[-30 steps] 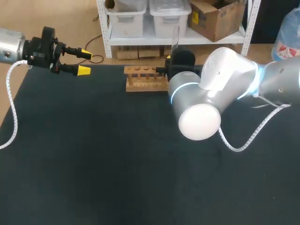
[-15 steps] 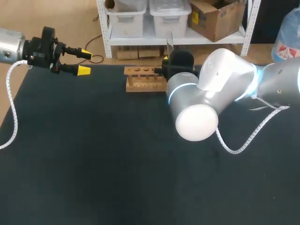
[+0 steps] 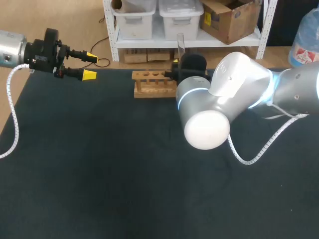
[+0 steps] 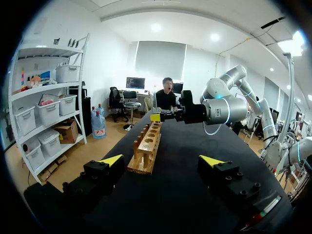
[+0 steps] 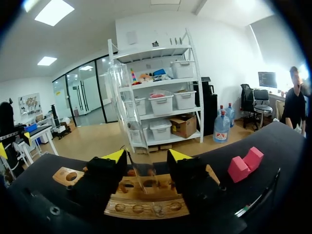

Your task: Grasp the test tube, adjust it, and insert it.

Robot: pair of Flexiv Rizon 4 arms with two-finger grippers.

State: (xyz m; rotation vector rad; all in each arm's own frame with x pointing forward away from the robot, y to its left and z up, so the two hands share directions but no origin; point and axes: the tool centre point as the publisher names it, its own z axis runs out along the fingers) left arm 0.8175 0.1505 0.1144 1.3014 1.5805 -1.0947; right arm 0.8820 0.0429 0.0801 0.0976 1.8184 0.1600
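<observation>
Head looks down from behind; both wrists face the rack [image 3: 154, 83].

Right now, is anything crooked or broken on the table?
The test tube, let go between the right pincer's opening fingers with its lower end in the wooden rack, leans a little instead of standing straight up. Nothing looks spilled or broken.

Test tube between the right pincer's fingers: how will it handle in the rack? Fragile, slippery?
Likely fragile: the test tube looks clear and glass-like, so squeeze gently. Probably slippery: its wall is smooth, and the right pincer has opened around it low down, with most of its length free above. It may pivot in the rack.
</observation>
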